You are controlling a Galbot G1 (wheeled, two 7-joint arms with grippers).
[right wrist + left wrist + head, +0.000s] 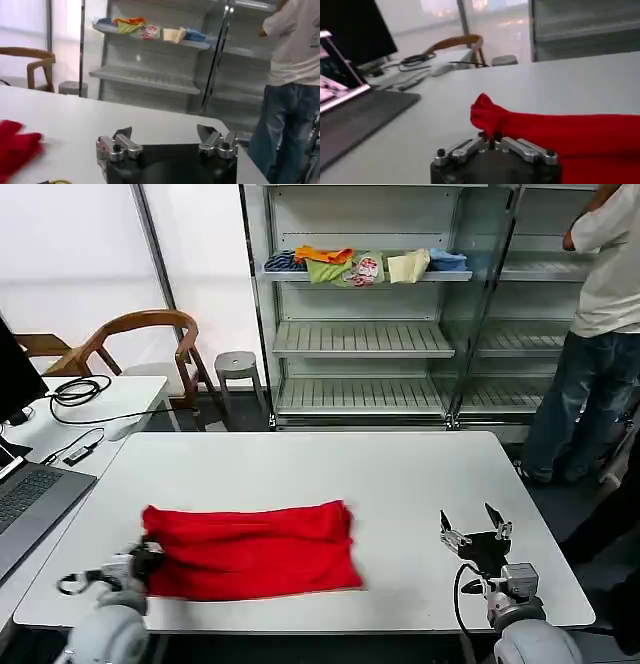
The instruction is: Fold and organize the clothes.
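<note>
Currently mid-fold, judging by layout. Left gripper (143,558) at near-left table (400,484) edge, closed on a pinched corner of red T-shirt (250,549); corner bunched up in the pinch (487,116). Shirt lying partly folded, left of table centre. Advise lifting corner only slightly, carrying across toward far edge of cloth, keeping layers aligned, releasing flat. Right gripper (476,532) hovering over near-right table, well apart from shirt, fingers (122,134) spread wide, holding nothing. Could pin opposite hem to stop sliding.
</note>
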